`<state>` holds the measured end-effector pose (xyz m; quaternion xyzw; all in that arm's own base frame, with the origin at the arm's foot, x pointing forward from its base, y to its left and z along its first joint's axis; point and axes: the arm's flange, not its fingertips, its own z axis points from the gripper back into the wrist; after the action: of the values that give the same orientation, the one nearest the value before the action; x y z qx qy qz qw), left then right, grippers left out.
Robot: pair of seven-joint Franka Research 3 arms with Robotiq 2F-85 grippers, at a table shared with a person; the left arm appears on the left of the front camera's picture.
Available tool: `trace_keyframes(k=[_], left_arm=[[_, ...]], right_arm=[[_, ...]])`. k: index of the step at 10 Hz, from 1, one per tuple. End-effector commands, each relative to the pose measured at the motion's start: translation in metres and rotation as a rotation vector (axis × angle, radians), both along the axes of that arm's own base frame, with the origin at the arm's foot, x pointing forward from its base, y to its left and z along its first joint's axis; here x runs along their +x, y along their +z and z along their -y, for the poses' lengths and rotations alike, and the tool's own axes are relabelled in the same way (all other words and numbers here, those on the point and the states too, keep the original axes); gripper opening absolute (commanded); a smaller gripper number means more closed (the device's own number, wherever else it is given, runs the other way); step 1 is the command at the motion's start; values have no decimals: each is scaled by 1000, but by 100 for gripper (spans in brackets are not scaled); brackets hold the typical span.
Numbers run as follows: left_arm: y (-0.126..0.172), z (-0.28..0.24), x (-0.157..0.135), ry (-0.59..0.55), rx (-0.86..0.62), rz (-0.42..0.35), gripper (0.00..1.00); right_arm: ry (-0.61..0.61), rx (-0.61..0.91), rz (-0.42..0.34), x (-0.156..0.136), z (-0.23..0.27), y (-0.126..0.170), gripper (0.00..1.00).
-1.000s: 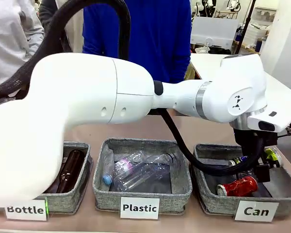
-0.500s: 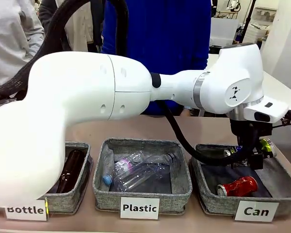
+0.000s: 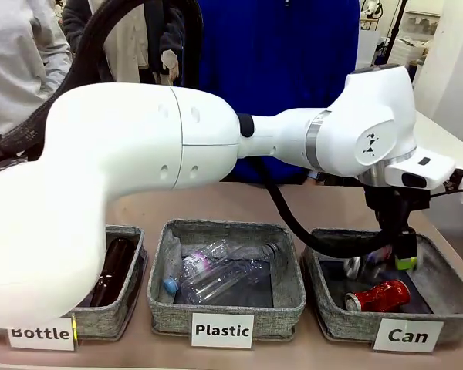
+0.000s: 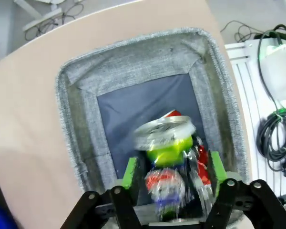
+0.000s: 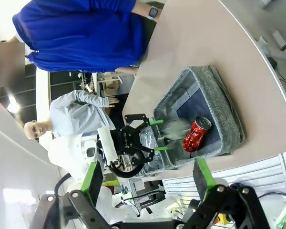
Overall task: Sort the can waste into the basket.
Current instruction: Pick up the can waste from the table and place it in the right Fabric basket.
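Note:
The grey "Can" basket (image 3: 338, 322) stands at the table's right, holding a red can (image 3: 378, 295). My left gripper (image 3: 395, 254) hangs open just over the basket. A green and silver can (image 3: 363, 267) shows blurred below it, free of the fingers and dropping. In the left wrist view that blurred can (image 4: 168, 143) lies between the spread green pads (image 4: 130, 171) above the basket (image 4: 71, 138), with the red can (image 4: 203, 160) beneath. My right gripper (image 5: 148, 174) stands open and empty, far from the basket (image 5: 224, 102), the left gripper (image 5: 143, 138) and the red can (image 5: 195, 133).
A "Plastic" basket (image 3: 285, 304) with clear bottles (image 3: 216, 274) stands in the middle. The "Bottle" basket (image 3: 127, 308) with a brown bottle (image 3: 112, 270) is at the left. A person in blue (image 3: 293, 77) stands at the far side. My left arm spans the table's width.
My left gripper has risen slightly over the Can basket and let go of the green can, which now falls blurred toward the basket floor beside the red can.

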<state>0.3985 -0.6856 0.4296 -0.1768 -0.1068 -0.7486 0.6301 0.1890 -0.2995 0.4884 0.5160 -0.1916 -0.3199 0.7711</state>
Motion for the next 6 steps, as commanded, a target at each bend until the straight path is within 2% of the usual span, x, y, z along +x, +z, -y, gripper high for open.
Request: trace_keyframes(k=[1, 4, 5, 6], left_arm=[[11, -10, 11, 40, -1, 27, 100], [34, -46, 18, 84, -82, 11, 100], [49, -75, 25, 107, -79, 18, 100], [67, -120, 36, 137, -118, -27, 100]], right_arm=[[13, -6, -7, -2, -1, 1, 100], [13, -6, -7, -2, -1, 1, 100], [0, 0, 0, 0, 0, 0, 100], [66, 2, -17, 17, -21, -5, 100]])
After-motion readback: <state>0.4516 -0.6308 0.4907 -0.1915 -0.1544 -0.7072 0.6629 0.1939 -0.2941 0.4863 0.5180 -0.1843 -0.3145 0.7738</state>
